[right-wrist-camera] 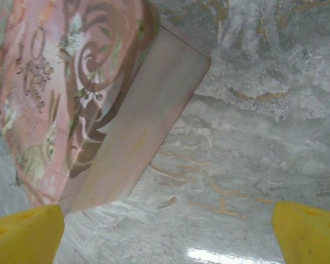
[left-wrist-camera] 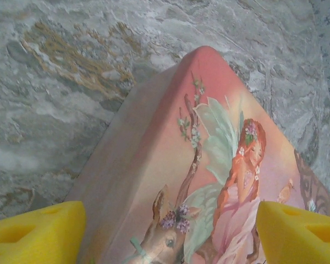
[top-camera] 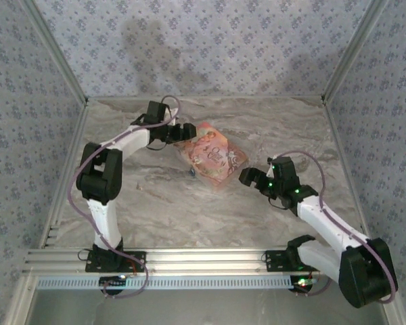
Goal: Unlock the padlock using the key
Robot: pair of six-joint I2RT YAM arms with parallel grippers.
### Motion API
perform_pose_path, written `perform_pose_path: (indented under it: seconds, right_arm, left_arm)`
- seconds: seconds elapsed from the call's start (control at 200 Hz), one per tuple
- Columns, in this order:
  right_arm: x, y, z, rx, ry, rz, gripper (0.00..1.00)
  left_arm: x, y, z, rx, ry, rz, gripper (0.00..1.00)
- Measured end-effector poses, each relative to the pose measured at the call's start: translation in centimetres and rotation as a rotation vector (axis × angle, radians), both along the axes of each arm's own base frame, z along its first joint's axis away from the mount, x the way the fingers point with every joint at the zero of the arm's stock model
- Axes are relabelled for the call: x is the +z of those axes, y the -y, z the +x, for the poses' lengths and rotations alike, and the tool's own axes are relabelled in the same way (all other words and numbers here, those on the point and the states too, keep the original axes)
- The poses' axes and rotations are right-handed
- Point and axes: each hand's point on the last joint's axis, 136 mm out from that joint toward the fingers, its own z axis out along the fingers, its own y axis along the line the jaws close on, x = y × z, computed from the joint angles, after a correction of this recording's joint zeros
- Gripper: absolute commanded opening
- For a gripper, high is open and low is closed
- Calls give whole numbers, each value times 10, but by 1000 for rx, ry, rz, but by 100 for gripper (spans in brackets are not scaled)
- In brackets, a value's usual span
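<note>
From the top camera I see a marbled table [top-camera: 155, 210] fenced by walls [top-camera: 210, 47] in a small blue-grey print. A pink box [top-camera: 213, 157] lies flat near the middle, turned cornerwise to me. There is lettering on its lid, too small for me to read. The left gripper [top-camera: 181, 133] sits at the box's far-left corner. The right gripper [top-camera: 246, 177] is just off its right edge, apart from it as far as I can judge. A dark lump [top-camera: 191, 175] lies against the box's near-left edge. It may be the padlock, but it is too small for me to tell.

On the left wrist camera the yellow fingers [left-wrist-camera: 36, 231] are spread wide, one at each bottom corner, with the box between them and its corner pointing away. The lid shows a red-haired fairy in a pink dress beside a long-eared animal with flowers.

On the right wrist camera the fingers [right-wrist-camera: 25, 234] are also spread wide, gripping nothing. The left one is just beside the box's near corner, and bare marble lies between the two. Here the lid shows a rabbit, a brown swirl and a line of curly script I cannot read.
</note>
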Motion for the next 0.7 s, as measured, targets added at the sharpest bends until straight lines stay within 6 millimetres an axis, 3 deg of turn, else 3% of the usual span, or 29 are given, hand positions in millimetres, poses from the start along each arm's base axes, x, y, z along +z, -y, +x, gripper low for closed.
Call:
perform_pose_path:
  seconds: [0.12, 0.42, 0.7]
  right_arm:
    - [-5, -5, 9, 6, -33, -5, 92]
    - [2, -26, 42, 47, -34, 30, 81]
    - [1, -37, 71, 71, -49, 15, 76]
  left_arm:
    - [-5, -1, -30, -5, -27, -5, 80]
    - [-5, 13, -95, -2, -17, -36, 80]
    - [-7, -4, -117, 124, 27, -22, 78]
